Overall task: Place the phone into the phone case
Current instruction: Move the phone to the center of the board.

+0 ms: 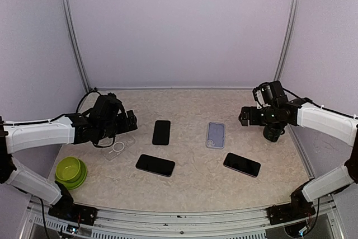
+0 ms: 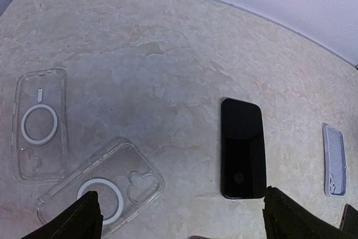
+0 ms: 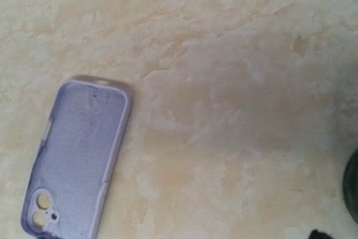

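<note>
Marbled tabletop (image 1: 190, 186) bears a black phone (image 2: 243, 148) just ahead of the left gripper (image 2: 184, 225), clear cases (image 2: 100, 186) by its left finger. Both jaws stand wide open, empty; the lilac phone case (image 3: 78, 160) lies ahead-left of the right gripper (image 1: 245, 117).

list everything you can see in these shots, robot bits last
phones: 3, black, lying flat; one centre-left, one nearer the arms below it, one near right
clear cases: 2, transparent with white rings, left side by the left arm; only one shows from the top
lilac case: 1, pale purple, open side up, right of centre
bowl: 1, green, near left corner
table: 1, beige marbled, under everything
left gripper: 1, black, open, holding nothing, over the clear cases
right gripper: 1, black, open, holding nothing, just right of the lilac case
</note>
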Tool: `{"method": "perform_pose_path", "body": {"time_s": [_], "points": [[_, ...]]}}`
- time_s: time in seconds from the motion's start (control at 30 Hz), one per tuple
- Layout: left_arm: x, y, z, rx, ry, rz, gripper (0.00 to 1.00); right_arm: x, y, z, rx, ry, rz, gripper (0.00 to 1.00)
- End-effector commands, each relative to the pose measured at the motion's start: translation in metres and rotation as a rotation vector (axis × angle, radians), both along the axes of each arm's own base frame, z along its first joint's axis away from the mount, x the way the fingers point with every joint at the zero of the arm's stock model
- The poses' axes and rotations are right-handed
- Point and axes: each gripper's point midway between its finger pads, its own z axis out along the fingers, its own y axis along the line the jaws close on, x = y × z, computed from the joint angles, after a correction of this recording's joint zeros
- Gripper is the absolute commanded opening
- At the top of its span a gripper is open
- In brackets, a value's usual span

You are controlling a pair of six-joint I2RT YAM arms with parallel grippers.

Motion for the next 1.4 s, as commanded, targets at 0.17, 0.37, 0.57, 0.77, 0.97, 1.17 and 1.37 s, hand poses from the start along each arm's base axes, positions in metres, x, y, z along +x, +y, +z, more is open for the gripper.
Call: {"method": "perform_pose_path", "body": {"time_s": [0.17,0.37,0.57,0.77,0.97,1.17,1.37], "points": [[-0.006,-0.012,-0.025,0.014,0.042,-0.018,0.99,-0.003,0.021,-0.018,-0.023,0.022,0.07,1.0],[-0.009,-0.016,-0.037,0.033,0.067,-0.031,0.99,-0.007,0.037,-0.021,-0.016,0.029,0.124,1.0],[-0.008,-0.03,-0.047,0.014,0.078,-0.08,0.99,-0.009,0.052,-0.021,-0.009,0.03,0.161,1.0],[-0.006,-0.048,-0.056,0.005,0.083,-0.128,0.99,-0.012,0.065,-0.018,-0.012,0.022,0.196,1.0],[-0.001,-0.068,-0.059,-0.026,0.066,-0.186,0.99,-0.016,0.071,-0.018,-0.015,0.023,0.208,1.0],[0.007,-0.082,-0.069,-0.016,0.082,-0.21,0.99,-0.022,0.081,-0.019,-0.019,0.021,0.24,1.0],[0.015,-0.093,-0.078,-0.011,0.088,-0.221,0.99,-0.027,0.09,-0.022,-0.035,0.022,0.269,1.0]]}}
